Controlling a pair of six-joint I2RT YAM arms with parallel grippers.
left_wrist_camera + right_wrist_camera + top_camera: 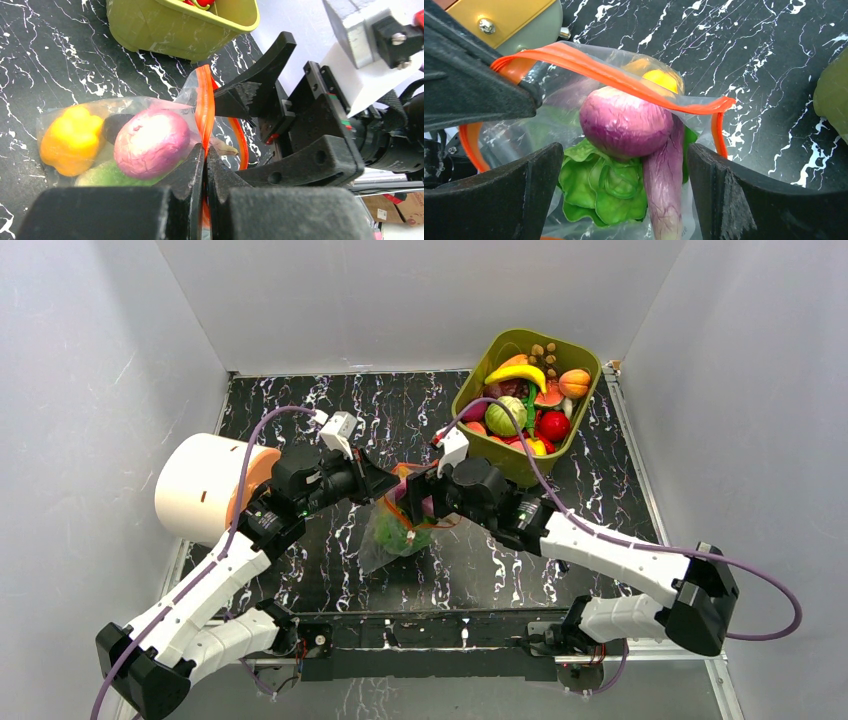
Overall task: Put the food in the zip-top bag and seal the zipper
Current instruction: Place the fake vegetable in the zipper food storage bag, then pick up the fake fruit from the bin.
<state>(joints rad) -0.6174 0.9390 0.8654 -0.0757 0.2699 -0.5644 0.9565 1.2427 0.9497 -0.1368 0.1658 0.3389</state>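
Black on orange-red: the left hand is closed tight on the zipper, its two fingers meeting with only the strip between them. Its own wrist camera shows this pinch up close. From there the zip-top bag spreads leftward in that view, with the marbled black counter behind it. A yellow pepper sits at the bag's bottom end and a purple-and-white onion nearer the mouth.

The right hand stands wide apart, one finger on each side of the bag's mouth, gripping nothing. Its wrist camera looks straight into the mouth, which gapes with the zipper's two halves separated. It shows what the left wrist view barely gives: a green lettuce under the onion and a purple eggplant beside it, reaching toward the opening. I cannot tell whether the fingers touch the plastic.

From above, the two hands meet at mid-counter, each coming in from its own side. The bag trails toward the near edge below them, and its contents are only a green smear there. Only this view takes in the surroundings. An olive-green tub stands at the far right corner, heaped with more toy food with a banana on top. A white drum with an orange end sits at the left, beside the left arm.
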